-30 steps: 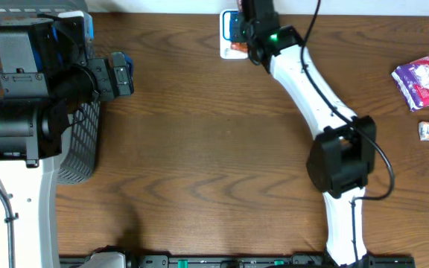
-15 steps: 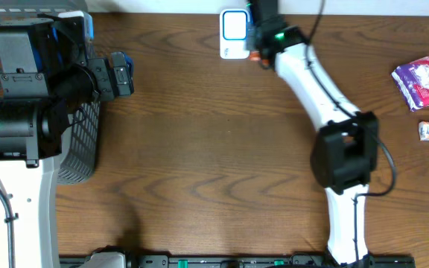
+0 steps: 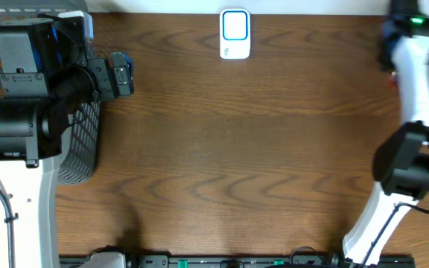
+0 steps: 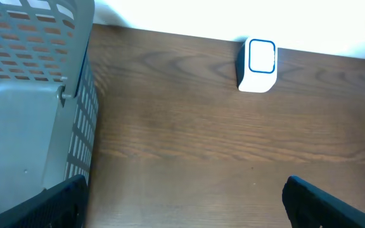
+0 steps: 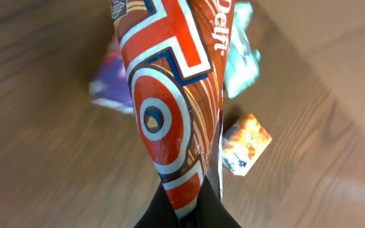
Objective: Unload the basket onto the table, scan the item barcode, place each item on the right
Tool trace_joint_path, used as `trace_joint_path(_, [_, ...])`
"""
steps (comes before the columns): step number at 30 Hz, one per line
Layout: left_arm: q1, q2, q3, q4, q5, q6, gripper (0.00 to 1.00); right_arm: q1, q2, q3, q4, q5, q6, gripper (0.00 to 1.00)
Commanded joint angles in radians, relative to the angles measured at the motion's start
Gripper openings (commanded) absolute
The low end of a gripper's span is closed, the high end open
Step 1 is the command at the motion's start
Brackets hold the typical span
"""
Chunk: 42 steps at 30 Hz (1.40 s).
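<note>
The right gripper is closed on one end of a long red, brown and white foil snack packet marked "Delfi". It holds the packet in the air at about 2 o'clock of the brown wooden table, well apart from the small white scanner with a blue-rimmed window at 12 o'clock. Under the packet lie a purple pouch, a teal wrapper and a small orange packet. The left gripper is wide open and holds nothing, beside the grey plastic mesh basket at 9 o'clock.
</note>
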Motion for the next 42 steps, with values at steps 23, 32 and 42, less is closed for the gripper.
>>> trace_joint_path(23, [0.004, -0.002, 0.003, 0.000, 0.004, 0.002, 0.98, -0.246, -0.008, -0.099, 0.108, -0.224, 0.186, 0.14])
trace_joint_path(32, [0.004, -0.002, 0.003, 0.000, 0.004, 0.002, 0.98, -0.244, -0.193, -0.095, 0.085, -0.258, 0.175, 0.75])
trace_joint_path(42, [0.004, -0.002, 0.003, 0.000, 0.004, 0.002, 0.98, -0.217, -0.602, -0.097, -0.141, -0.498, 0.163, 0.99])
